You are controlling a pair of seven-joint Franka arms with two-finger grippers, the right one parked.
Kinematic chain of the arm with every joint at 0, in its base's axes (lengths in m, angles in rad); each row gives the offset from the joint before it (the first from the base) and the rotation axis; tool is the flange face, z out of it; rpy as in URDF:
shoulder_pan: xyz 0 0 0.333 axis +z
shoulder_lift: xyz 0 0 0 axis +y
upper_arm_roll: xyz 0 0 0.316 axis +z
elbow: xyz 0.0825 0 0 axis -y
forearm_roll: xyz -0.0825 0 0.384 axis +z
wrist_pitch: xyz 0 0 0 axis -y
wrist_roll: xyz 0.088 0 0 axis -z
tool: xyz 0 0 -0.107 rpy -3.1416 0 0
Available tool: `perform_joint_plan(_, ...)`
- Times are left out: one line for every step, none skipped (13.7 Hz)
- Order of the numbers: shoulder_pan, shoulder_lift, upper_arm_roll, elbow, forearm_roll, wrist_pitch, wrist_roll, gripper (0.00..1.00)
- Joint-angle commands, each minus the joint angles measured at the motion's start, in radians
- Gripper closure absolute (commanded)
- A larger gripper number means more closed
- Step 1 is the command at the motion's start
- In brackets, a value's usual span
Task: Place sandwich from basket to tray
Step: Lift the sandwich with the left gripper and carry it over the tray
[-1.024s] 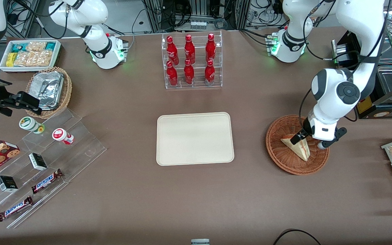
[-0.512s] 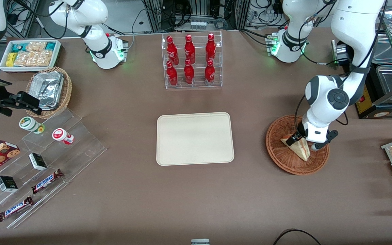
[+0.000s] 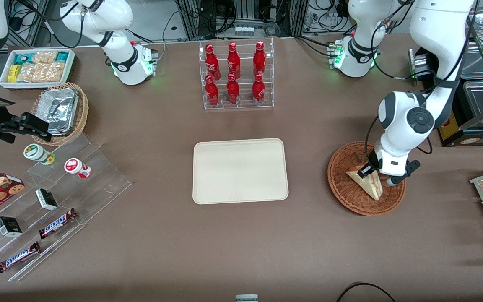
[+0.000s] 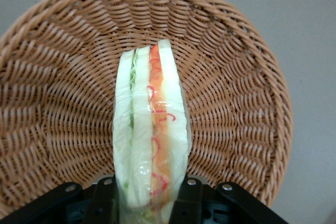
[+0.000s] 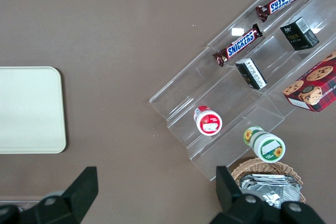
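Tray point(image 3: 240, 171) as landmark: flat, cream, rectangular, rounded corners and low rim, bare surface, with open brown table point(image 3: 183, 243) along all four of its edges. Toward the working arm's end from the tray, well apart from it, sits the basket point(image 3: 342, 188) (round, shallow, reddish-brown woven wicker, sloping wall). In the basket stands the sandwich point(image 3: 369, 182), a triangular wedge on edge, its white bread and red and green layers wrapped in clear film point(image 4: 152, 129). The pincer point(image 3: 369, 171) is in the basket, clenched on the sandwich's wide end; its black fingers point(image 4: 191, 203) press both bread faces.
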Motion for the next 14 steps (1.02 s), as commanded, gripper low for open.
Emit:
perform_joint_plan(-0.003,-0.109,0.003,0.02,0.034,-0.144,-0.012,1.0)
perform_joint_plan(-0.004,-0.125,-0.001,0.061,0.046,-0.232,-0.013,1.0)
perform_joint_plan(-0.006,-0.131,-0.012,0.113,0.052,-0.312,-0.018,1.0)
perform_joint_plan(-0.015,-0.129,-0.038,0.167,0.055,-0.384,-0.022,1.0)
perform_joint_plan(-0.017,-0.125,-0.056,0.211,0.055,-0.434,-0.025,1.0)
perform_joint_plan(-0.021,-0.12,-0.089,0.251,0.054,-0.471,-0.024,1.0)
perform_joint_plan(-0.023,-0.108,-0.116,0.285,0.055,-0.498,-0.022,1.0)
perform_joint_plan(-0.027,-0.093,-0.15,0.319,0.055,-0.518,-0.022,1.0)
perform_joint_plan(-0.043,-0.071,-0.187,0.343,0.057,-0.522,-0.024,1.0)
perform_joint_plan(-0.073,-0.054,-0.199,0.372,0.057,-0.523,-0.025,1.0)
perform_joint_plan(-0.119,-0.025,-0.199,0.409,0.057,-0.523,-0.025,1.0)
perform_joint_plan(-0.159,-0.002,-0.198,0.438,0.059,-0.526,-0.032,1.0)
perform_joint_plan(-0.196,0.024,-0.198,0.461,0.06,-0.529,-0.041,1.0)
perform_joint_plan(-0.237,0.05,-0.198,0.494,0.074,-0.529,-0.048,1.0)
